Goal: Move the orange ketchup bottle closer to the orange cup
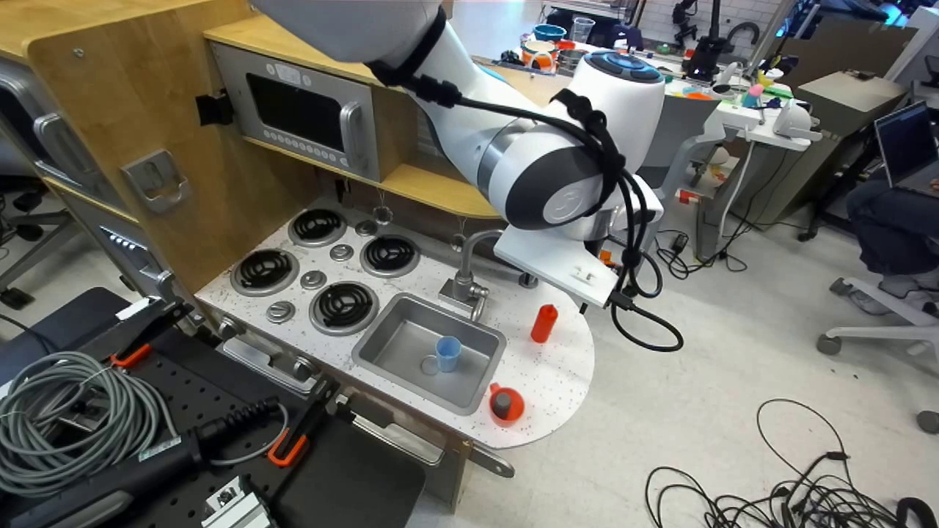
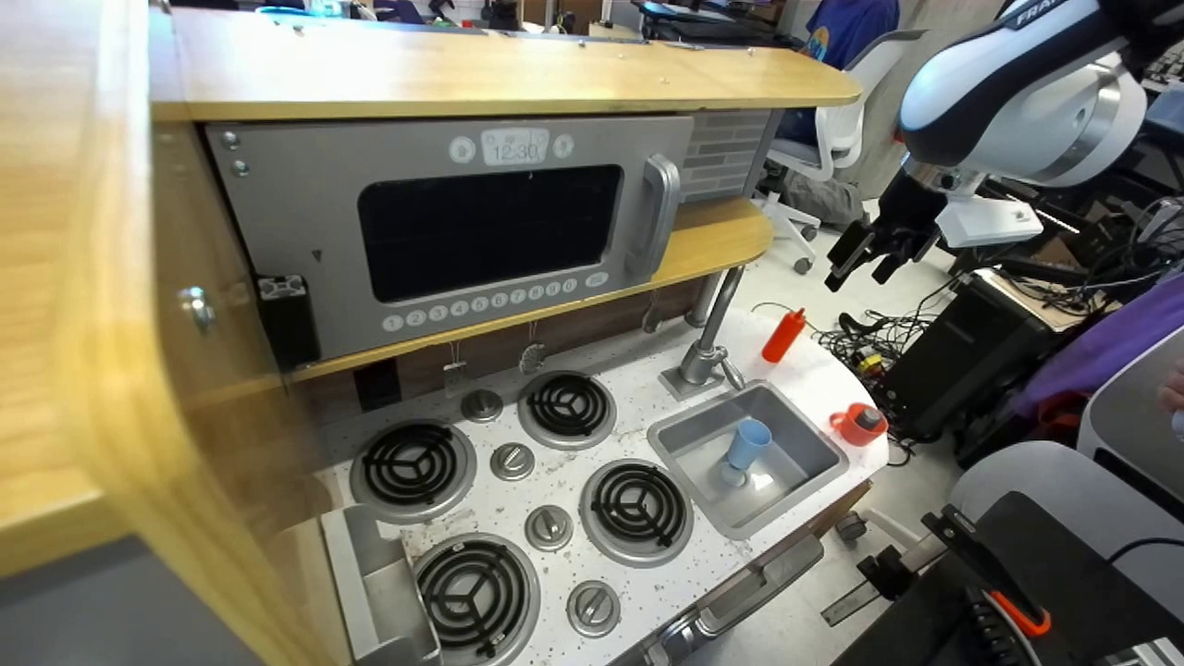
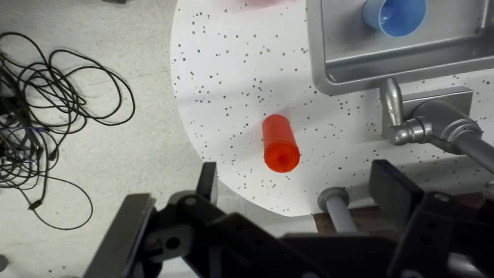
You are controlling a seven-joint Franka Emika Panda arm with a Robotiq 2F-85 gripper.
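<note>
The orange ketchup bottle [image 1: 544, 324] stands upright on the white speckled counter, near its rounded end. It also shows in an exterior view [image 2: 783, 337] and in the wrist view [image 3: 279, 135], seen from above. The orange cup [image 1: 516, 403] sits on the same counter by the sink's corner, with a dark grey thing inside; it also shows in an exterior view [image 2: 853, 433]. In the wrist view only a faint reddish patch shows at the top edge. My gripper [image 2: 858, 274] is open and empty, above and apart from the bottle; its fingers [image 3: 294, 168] are spread wide in the wrist view.
A grey sink [image 1: 381, 348] holds a blue cup [image 1: 448, 352]. A grey faucet [image 1: 463, 282] and a shelf post [image 3: 335, 200] stand near the bottle. The wooden shelf [image 2: 731, 240] overhangs the counter's back. Stove burners [image 2: 638, 511] lie beyond the sink. The counter's rounded edge drops to the floor.
</note>
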